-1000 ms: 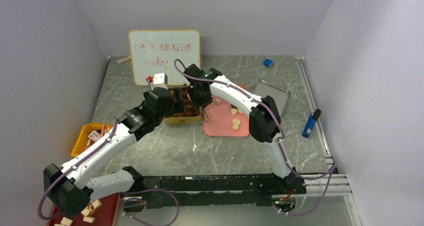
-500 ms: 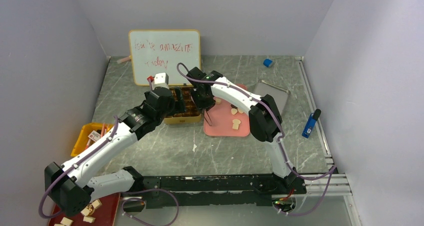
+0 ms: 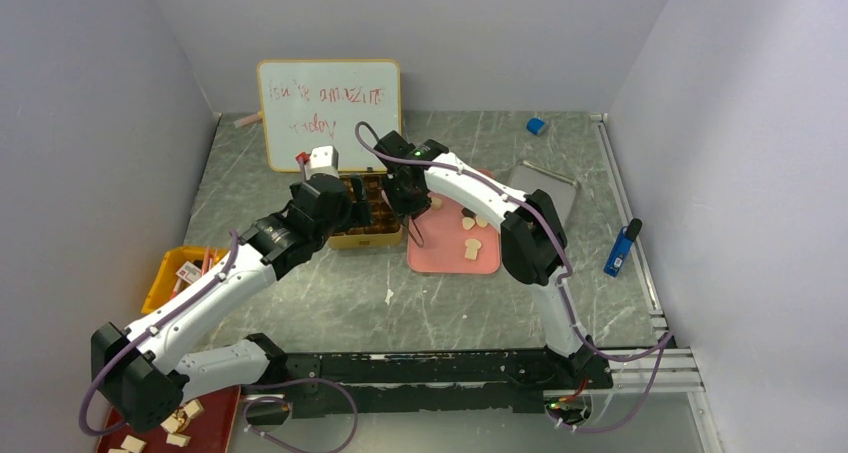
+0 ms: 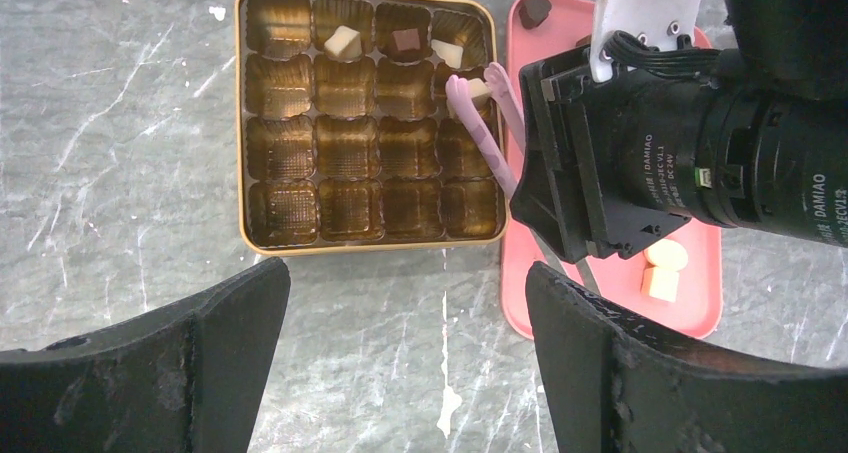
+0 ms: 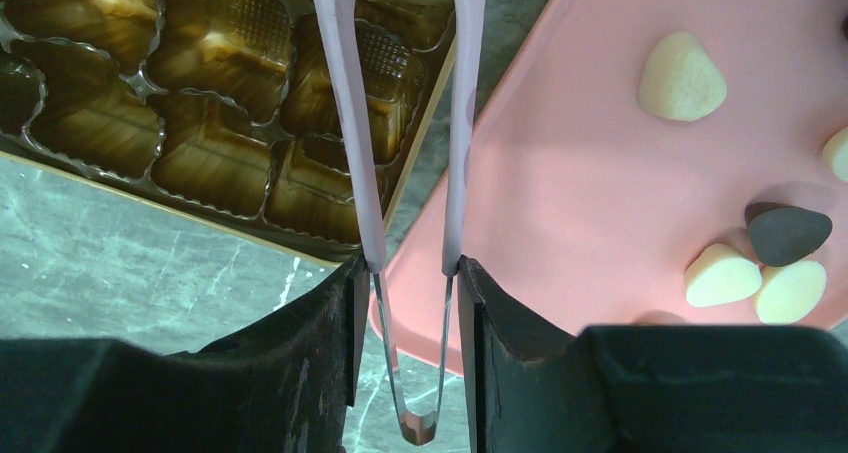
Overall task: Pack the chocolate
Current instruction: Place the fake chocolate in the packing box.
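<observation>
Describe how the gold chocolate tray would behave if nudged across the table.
The gold tray looks like thin moulded plastic, so it is probably light and would slide readily on the smooth table. Its ribbed cell walls look flimsy; a pinch at the rim might flex it. Only a few chocolates sit in it, so little weight likely holds it down.

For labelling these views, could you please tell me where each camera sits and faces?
Top external: above, behind the bases, facing down at the table; left arm, right arm show.
Left wrist: above the gold box, facing down; left end effector, right arm show.
Right wrist: facing down along the tongs; right end effector shows.
Wrist views share gold box, pink tray, tongs.
</observation>
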